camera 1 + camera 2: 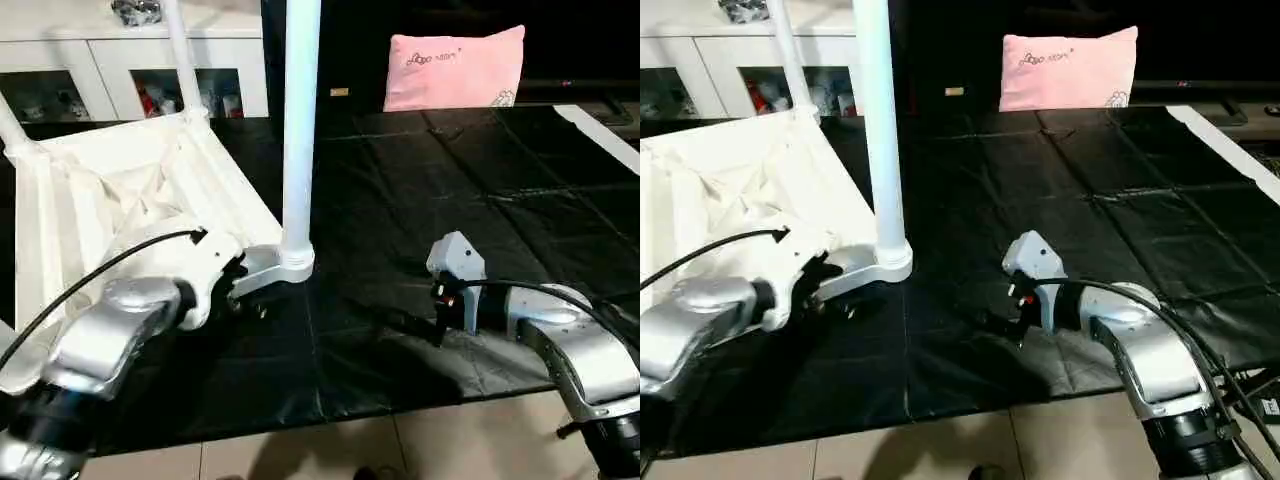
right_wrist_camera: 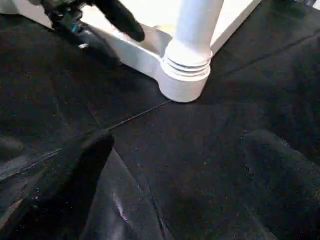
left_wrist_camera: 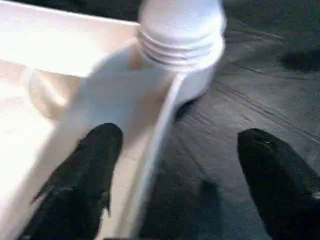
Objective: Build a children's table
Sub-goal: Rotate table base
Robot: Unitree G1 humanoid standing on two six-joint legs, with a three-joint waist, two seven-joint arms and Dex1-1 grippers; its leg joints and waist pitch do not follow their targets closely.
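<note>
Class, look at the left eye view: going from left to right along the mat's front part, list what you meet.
Left gripper → upright leg in its corner socket → right gripper over the black mat.

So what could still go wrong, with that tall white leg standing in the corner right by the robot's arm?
1. The left pincer straddles the tabletop's edge wall, one finger inside and one outside, beside the near corner leg. A sideways nudge might tilt the leg, if it isn't fully seated.
2. The tabletop lies upside down on smooth black sheeting; a push could slide it.
3. The right pincer hovers open near the sheeting and might snag a wrinkle.
</note>
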